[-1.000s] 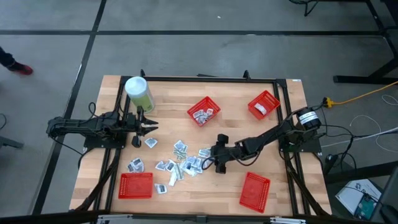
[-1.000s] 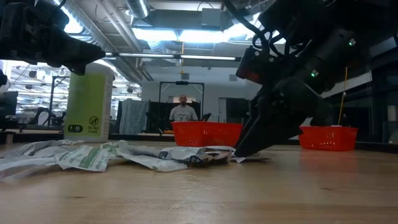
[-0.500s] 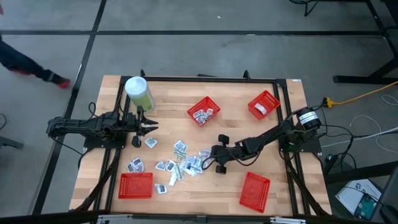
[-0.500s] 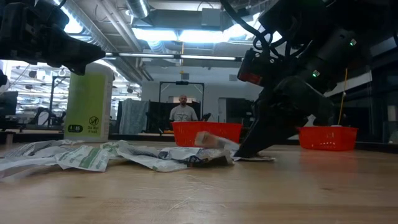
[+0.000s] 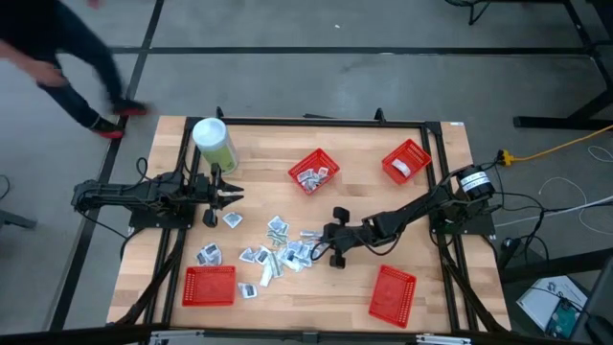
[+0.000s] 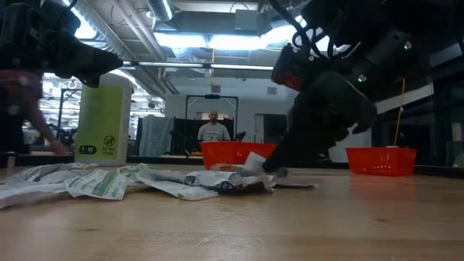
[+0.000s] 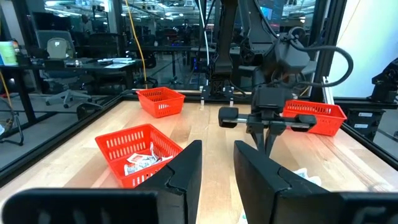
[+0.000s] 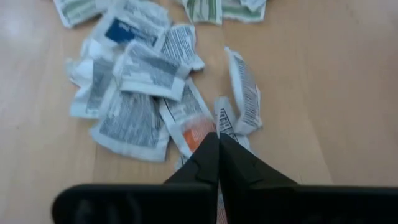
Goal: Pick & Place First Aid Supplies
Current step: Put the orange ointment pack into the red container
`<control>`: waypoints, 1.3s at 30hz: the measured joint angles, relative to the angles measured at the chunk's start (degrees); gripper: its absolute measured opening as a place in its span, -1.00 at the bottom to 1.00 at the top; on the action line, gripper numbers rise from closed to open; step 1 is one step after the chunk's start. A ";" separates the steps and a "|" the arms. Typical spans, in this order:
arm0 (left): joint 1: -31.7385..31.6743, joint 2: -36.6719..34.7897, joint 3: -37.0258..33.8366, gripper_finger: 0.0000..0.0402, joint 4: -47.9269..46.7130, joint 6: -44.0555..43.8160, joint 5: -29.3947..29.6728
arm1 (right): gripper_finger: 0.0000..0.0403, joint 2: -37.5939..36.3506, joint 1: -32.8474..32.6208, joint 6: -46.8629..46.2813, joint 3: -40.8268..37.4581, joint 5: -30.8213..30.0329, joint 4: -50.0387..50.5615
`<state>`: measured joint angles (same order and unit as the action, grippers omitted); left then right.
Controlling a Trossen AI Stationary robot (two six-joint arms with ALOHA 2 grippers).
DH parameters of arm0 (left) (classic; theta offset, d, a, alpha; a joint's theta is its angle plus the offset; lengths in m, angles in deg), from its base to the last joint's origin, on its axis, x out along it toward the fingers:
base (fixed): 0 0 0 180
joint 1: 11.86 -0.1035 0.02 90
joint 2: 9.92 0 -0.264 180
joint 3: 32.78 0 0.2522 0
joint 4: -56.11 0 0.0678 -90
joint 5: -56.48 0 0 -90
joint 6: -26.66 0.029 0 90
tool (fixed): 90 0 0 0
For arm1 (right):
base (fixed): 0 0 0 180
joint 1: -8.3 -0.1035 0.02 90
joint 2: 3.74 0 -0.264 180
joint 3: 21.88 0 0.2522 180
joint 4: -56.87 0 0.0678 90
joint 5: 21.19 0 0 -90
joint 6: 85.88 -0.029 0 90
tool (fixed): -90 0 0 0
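Observation:
The first aid supplies [image 5: 278, 244] are small white-grey packets strewn over the middle of the table; they also show in the low view [image 6: 109, 181]. My right gripper [image 5: 321, 247] is at the pile's right end, shut on one small white packet [image 6: 254, 161]. In the right wrist view this gripper [image 8: 217, 138] has its fingertips together over a packet with an orange mark [image 8: 196, 132]. My left gripper [image 5: 233, 195] is open and empty at the table's left, beside the pale-green canister [image 5: 215, 144]. My right gripper pinches the small white packet by its near edge [image 8: 200, 138] between its two fingertips. The fingers slant down from the table's right. The packet stands tilted at the fingertips, raised over the pile [image 6: 217, 180]; the fingertips hide the exact spot of contact.
A red basket [image 5: 313, 172] at the far middle holds packets, and a red basket [image 5: 407, 161] at the far right holds a white item. Red baskets stand at the near left [image 5: 209, 285] and near right [image 5: 392, 292]. A person walks past beyond the table's far left corner [image 5: 67, 67].
My right gripper has risen a little from the table top and gone slightly toward the table's left, shut on the white packet. The packet has come up off the pile's right end. A person has walked along beyond the table's left.

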<state>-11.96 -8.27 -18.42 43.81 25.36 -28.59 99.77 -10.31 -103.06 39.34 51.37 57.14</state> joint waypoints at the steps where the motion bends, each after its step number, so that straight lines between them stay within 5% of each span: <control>1: 0.00 0.00 0.00 -0.56 0.00 0.00 -0.02 | -0.98 0.02 0.00 0.32 0.00 -0.21 -0.55; 22: 0.00 0.01 0.00 -0.56 0.01 0.00 -0.01 | -0.94 -0.01 6.25 2.62 0.00 -3.00 -22.75; 39: 0.00 0.00 0.00 -0.56 0.02 0.00 -0.02 | -0.95 -0.01 18.85 2.28 0.00 -7.53 -23.03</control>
<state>-11.96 -8.27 -18.42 43.83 25.36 -28.61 99.76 8.54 -100.78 39.34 43.84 34.11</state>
